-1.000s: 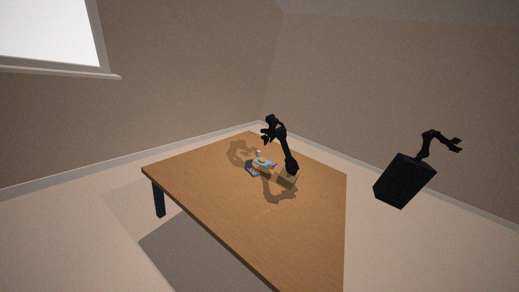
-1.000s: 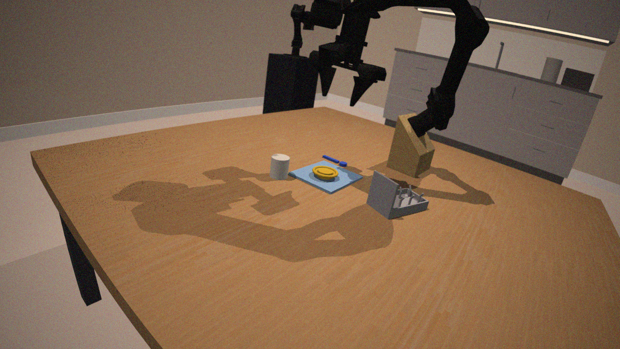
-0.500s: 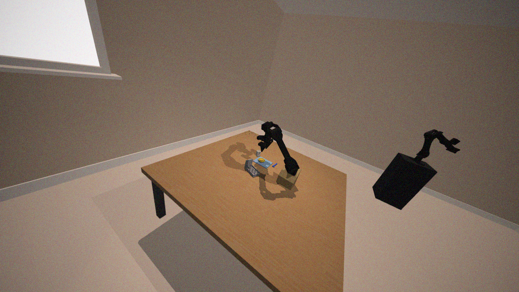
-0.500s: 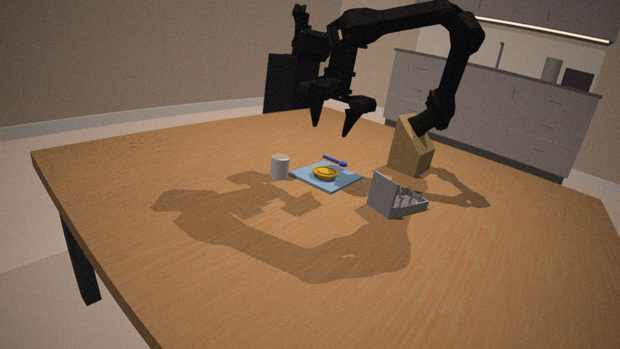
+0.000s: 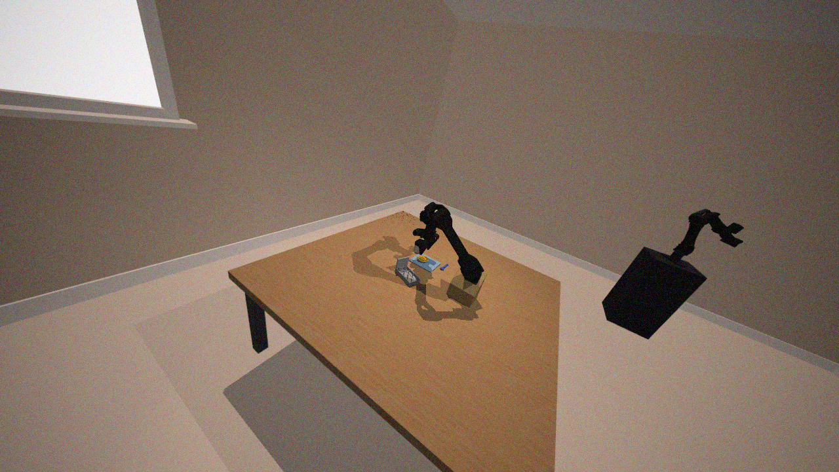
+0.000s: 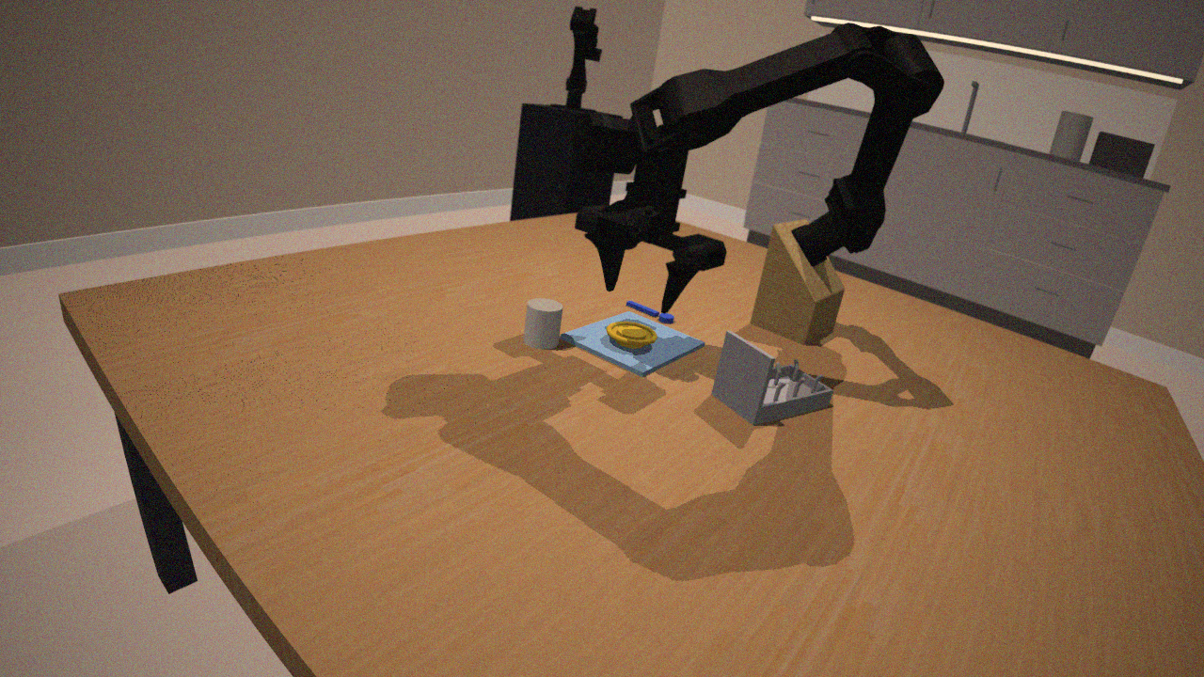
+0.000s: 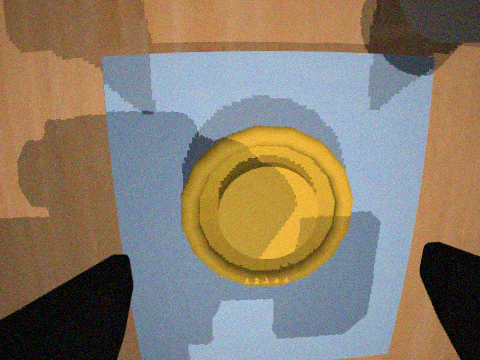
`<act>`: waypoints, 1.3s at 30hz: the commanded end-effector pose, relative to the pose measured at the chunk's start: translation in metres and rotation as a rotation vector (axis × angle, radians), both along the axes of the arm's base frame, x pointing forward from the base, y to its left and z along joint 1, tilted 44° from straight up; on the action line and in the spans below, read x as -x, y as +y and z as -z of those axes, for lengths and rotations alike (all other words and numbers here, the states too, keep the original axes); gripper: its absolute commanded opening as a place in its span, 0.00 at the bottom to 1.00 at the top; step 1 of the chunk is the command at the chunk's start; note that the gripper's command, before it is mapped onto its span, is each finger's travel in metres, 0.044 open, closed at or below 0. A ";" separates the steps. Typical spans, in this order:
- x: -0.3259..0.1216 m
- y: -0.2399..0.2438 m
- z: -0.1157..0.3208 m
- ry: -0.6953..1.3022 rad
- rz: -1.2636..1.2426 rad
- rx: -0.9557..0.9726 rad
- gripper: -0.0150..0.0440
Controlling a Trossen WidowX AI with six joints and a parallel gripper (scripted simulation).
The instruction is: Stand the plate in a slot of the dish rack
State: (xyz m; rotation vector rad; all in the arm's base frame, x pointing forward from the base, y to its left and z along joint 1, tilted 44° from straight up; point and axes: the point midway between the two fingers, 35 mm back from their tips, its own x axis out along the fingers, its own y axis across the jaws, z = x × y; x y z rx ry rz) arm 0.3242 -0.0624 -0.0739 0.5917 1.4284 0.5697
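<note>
1. Plate: the yellow plate [image 5: 423,258] [image 6: 631,334] [image 7: 266,206] lies flat, hollow side up, on a blue square mat [image 5: 432,265] [image 6: 643,362] [image 7: 400,150]. The wrist view finds nothing in its hollow but shadow.
2. Dish rack: the grey rack [image 5: 408,280] [image 6: 743,376] stands on the wooden table [image 5: 363,305] [image 6: 521,589] [image 7: 260,22], apart from the mat. One tall panel rises at one side; short upright rails stand inside its low tray. The plate is outside it; no dish is seen between the rails.
3. Gripper: the gripper [image 5: 417,241] [image 6: 637,301] [image 7: 282,266] is above the mat area, pointing down, fingers wide apart, nothing clamped. In the wrist view the plate shows ahead of the fingers, between their lines, untouched.
4. Cup-like item: a pale cylinder [image 5: 417,249] [image 6: 543,323] stands upright just beside a mat corner. Its contents, if any, cannot be determined.
5. Blue utensil: a blue brush-shaped item [image 5: 444,267] [image 6: 642,308] lies on the table near the mat, on the side away from the exterior camera.
</note>
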 end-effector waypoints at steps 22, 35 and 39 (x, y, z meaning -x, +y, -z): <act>0.000 0.030 0.033 0.006 0.002 -0.008 0.93; 0.000 0.038 0.042 0.006 0.001 -0.009 0.87; 0.000 0.038 0.042 0.006 0.001 -0.009 0.87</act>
